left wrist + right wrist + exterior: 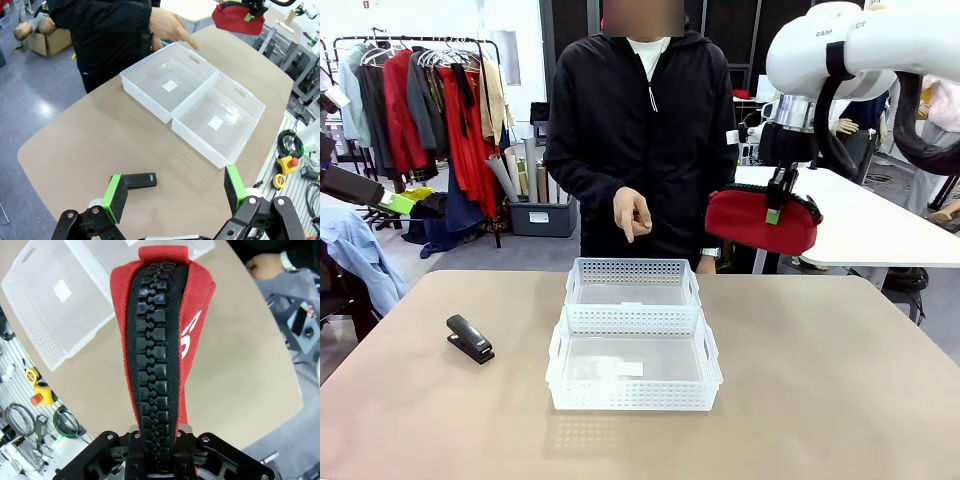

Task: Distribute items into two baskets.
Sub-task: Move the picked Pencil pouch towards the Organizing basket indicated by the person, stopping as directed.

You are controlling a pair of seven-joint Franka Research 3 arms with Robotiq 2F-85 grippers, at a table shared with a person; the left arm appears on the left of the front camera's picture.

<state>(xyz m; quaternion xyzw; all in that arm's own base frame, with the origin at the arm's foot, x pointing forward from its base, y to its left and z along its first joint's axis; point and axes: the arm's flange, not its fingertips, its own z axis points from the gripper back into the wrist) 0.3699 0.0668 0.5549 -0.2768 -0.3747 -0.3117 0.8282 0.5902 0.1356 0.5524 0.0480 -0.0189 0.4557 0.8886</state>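
Front view, red pouch (750,224) pinched by right gripper (775,207), apparently at its top

Bright even light, soft shadows, wrist edges perhaps warped

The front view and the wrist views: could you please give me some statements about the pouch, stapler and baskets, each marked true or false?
1. The right jaws hold the red pouch in the air. True.
2. The stapler lies inside the nearer basket. False: it lies on the table, left of that basket.
3. The left jaws are shut on the stapler. False: they are open and empty.
4. The person's hand points toward the farther basket. True.
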